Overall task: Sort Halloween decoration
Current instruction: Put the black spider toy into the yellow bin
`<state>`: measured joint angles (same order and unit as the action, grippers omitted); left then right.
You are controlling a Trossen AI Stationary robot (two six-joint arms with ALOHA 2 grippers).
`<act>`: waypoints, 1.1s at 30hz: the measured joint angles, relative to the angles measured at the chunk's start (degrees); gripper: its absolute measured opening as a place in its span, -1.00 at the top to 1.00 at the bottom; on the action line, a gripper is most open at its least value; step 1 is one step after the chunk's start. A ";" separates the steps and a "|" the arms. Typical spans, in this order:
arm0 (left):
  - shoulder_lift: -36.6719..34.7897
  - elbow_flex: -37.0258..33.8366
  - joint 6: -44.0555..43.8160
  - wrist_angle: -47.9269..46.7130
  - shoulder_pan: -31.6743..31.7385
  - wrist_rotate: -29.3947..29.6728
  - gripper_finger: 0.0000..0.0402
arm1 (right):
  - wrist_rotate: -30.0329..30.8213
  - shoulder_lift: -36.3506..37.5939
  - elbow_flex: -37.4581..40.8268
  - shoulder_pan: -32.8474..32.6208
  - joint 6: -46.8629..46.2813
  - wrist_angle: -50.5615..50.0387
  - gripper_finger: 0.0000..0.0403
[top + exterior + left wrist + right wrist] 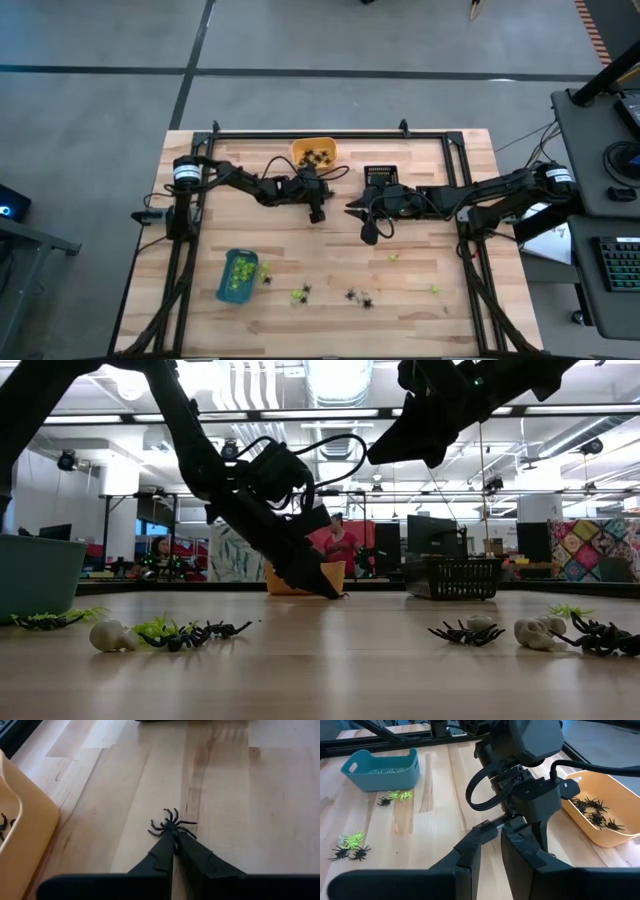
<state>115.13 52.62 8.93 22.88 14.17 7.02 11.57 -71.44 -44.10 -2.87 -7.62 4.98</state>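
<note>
Left end effector [175,840] pinches a black spider [171,824], its body partly hidden by the fingertips.

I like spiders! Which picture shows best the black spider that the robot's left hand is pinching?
The left wrist view: the black spider lies on the wooden table, pinched at the tips of the left hand, legs spread. In the high, low and right wrist views the arm hides it.

Grey floor [100,40], ceiling strip lights [300,413]
</note>
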 joint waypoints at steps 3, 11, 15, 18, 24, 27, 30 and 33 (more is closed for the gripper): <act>-0.37 -0.03 0.00 -0.37 -0.16 0.07 0.99 | 0.00 0.00 0.00 0.00 0.01 -0.01 0.66; -3.94 -0.31 0.02 -2.09 -1.85 -0.12 1.00 | 0.00 -0.02 0.00 -0.28 0.76 -0.64 0.66; -6.69 -0.53 -0.04 -1.35 -3.08 -0.12 1.00 | 0.00 -0.02 0.09 -0.90 1.20 -2.55 0.66; -9.26 -1.10 -1.51 -1.28 -4.32 -0.14 1.00 | -0.01 -0.04 0.22 -1.03 1.20 -3.41 0.66; -17.18 -5.25 -4.92 -1.30 -7.32 -0.18 1.00 | 0.01 -0.04 0.26 -1.39 0.69 -3.69 0.66; -22.30 -7.88 -7.28 -1.17 -8.00 -0.01 1.00 | 0.00 -0.04 0.26 -2.17 0.68 -3.16 0.66; -27.41 -10.49 -9.49 -1.08 -8.06 1.72 1.00 | -0.01 -0.04 0.26 -2.51 0.60 -2.50 0.66; -32.47 -12.63 -9.92 -1.22 -7.47 4.27 1.00 | 0.00 -0.04 0.28 -2.62 -0.14 -2.36 0.66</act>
<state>82.66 39.99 -0.99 21.66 6.71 11.28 11.57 -71.48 -43.81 -5.50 -7.76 2.62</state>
